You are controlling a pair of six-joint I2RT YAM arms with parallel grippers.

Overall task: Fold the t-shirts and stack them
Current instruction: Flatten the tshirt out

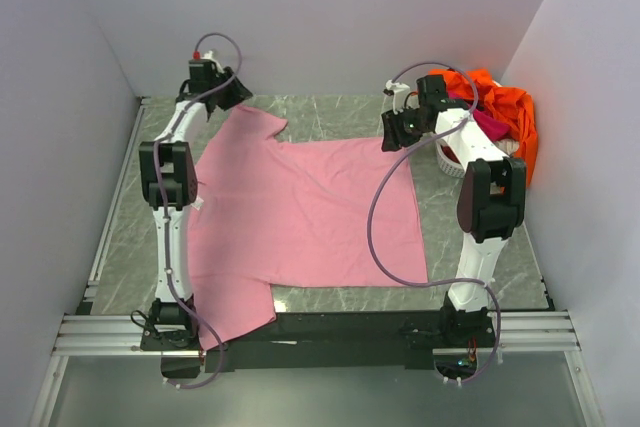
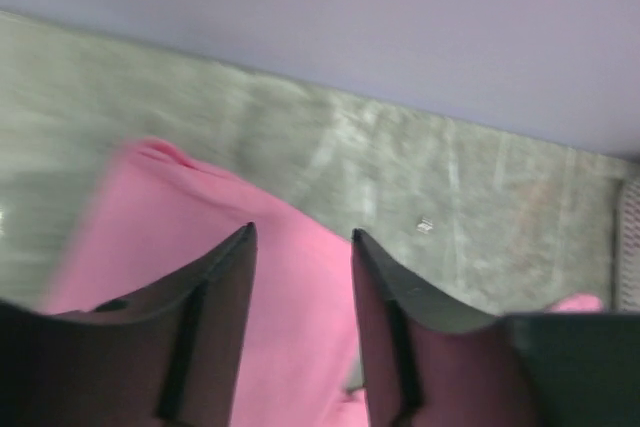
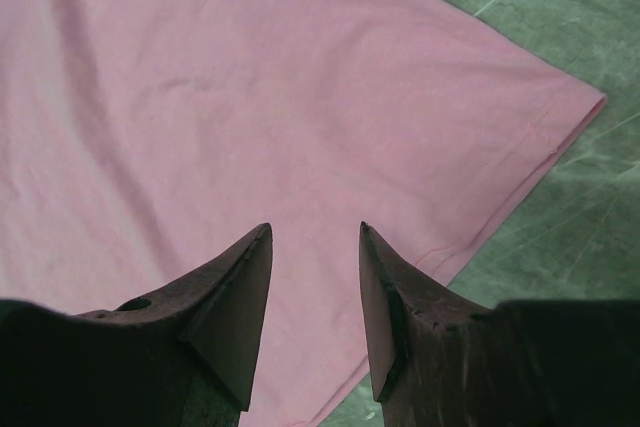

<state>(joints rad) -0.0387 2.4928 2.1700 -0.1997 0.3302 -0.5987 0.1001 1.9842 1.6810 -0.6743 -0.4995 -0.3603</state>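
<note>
I've got the pink shirt (image 1: 300, 217) spread flat on the worktop (image 1: 330, 112), ready for folding, with my left end effector (image 2: 302, 232) at the far sleeve and right end effector (image 3: 315, 229) over a hem corner, both gaping and empty.

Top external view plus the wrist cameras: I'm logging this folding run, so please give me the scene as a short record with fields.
pink shirt: spread flat on table, unfolded
orange shirt: heaped over basket, far right
magenta shirt: bunched in with the orange one
left fingers: apart, empty, over the pink shirt's far sleeve
right fingers: apart, empty, over the pink shirt near its far right corner
folded so far: none
</note>
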